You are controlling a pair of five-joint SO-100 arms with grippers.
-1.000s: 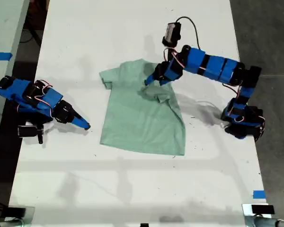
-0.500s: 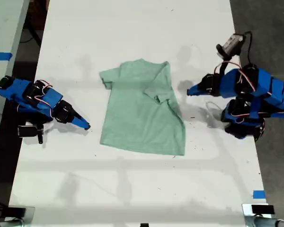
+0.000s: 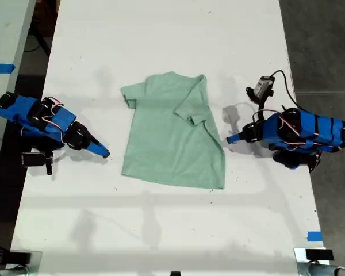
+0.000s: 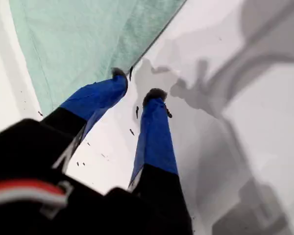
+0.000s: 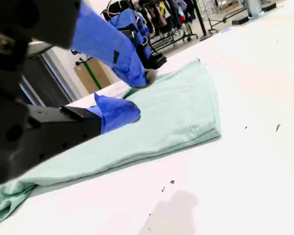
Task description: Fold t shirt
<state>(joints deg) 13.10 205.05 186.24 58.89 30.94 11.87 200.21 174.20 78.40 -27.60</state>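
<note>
The t shirt (image 3: pixel 172 132) is lying flat on the white counter (image 3: pixel 161 34), between the two arms. In the exterior view, the sleeve on the view's right is sitting folded in over the body, while the sleeve on the view's left is sticking out normally.

My first gripper (image 3: pixel 229 140) is hanging just off the shirt's edge on the exterior view's right, tips pointing at the bare counter and not touching the cloth. In its wrist view the gripper (image 4: pixel 136 84) is showing a narrow gap between the two blue fingers with nothing in there, and the shirt's (image 4: pixel 78 39) edge is running just past the tips.

My second gripper (image 3: pixel 105 153) is resting low on the counter beside the shirt on the exterior view's left, near it but apart from it. Its wrist view is looking across the shirt (image 5: pixel 176 112) with the gripper (image 5: pixel 132 95) parted a bit and empty. The other arm is showing up beyond the shirt in that view.
</note>
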